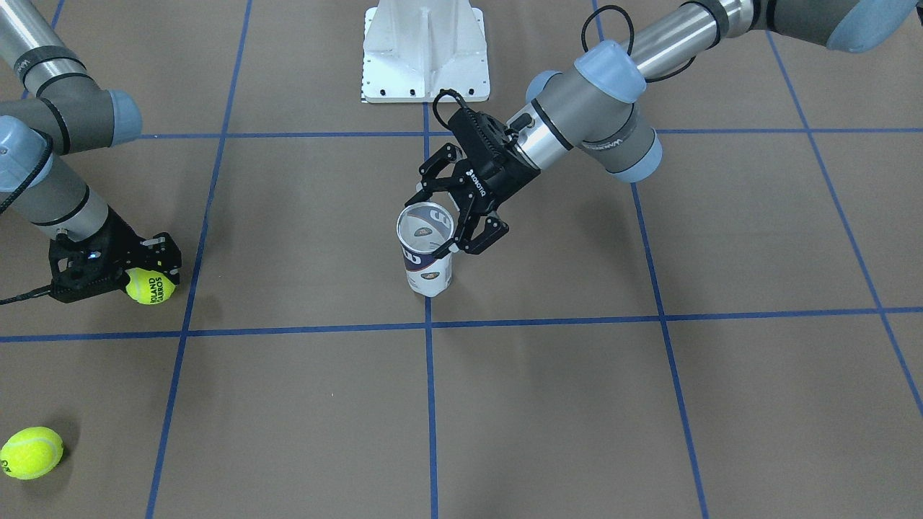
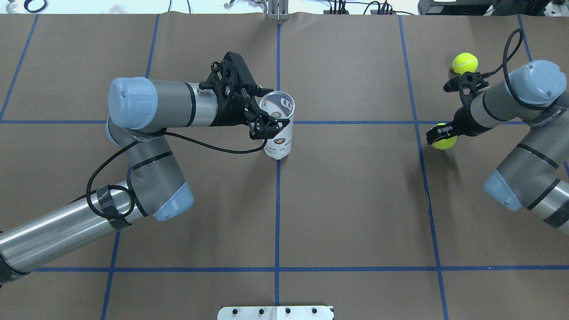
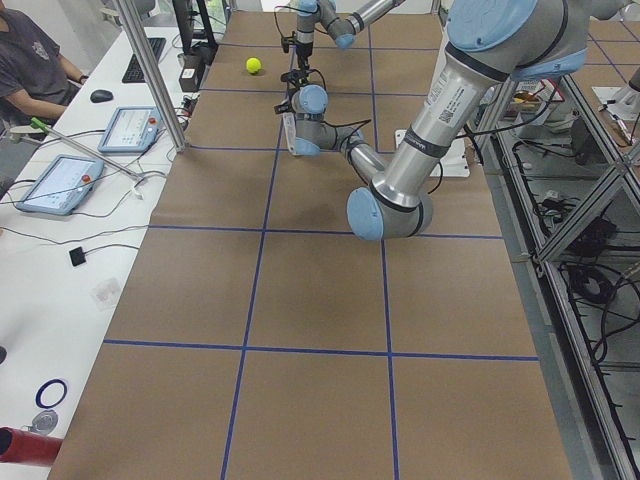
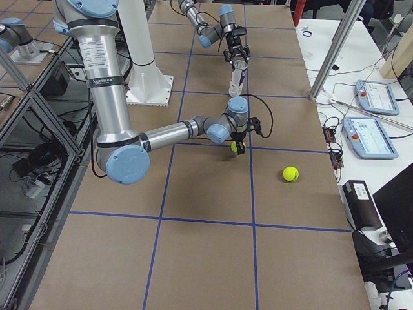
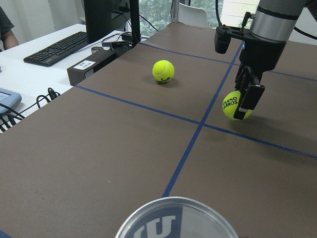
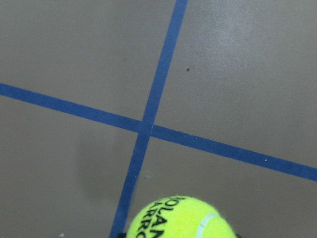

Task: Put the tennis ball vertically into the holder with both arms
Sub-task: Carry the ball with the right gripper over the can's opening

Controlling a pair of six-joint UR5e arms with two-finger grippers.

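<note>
Ball (image 1: 150,286): right gripper (image 1: 146,278) pinches it, low on the right.
Holder (image 1: 430,270): left gripper (image 1: 448,220) clamps it upright.
Next: probably lift ball above holder, line up.

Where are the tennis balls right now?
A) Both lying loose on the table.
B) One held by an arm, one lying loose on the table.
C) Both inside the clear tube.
B: the gripped ball sits in the right arm's jaws, the loose ball lies alone on the table, and the tube looks empty.
</note>
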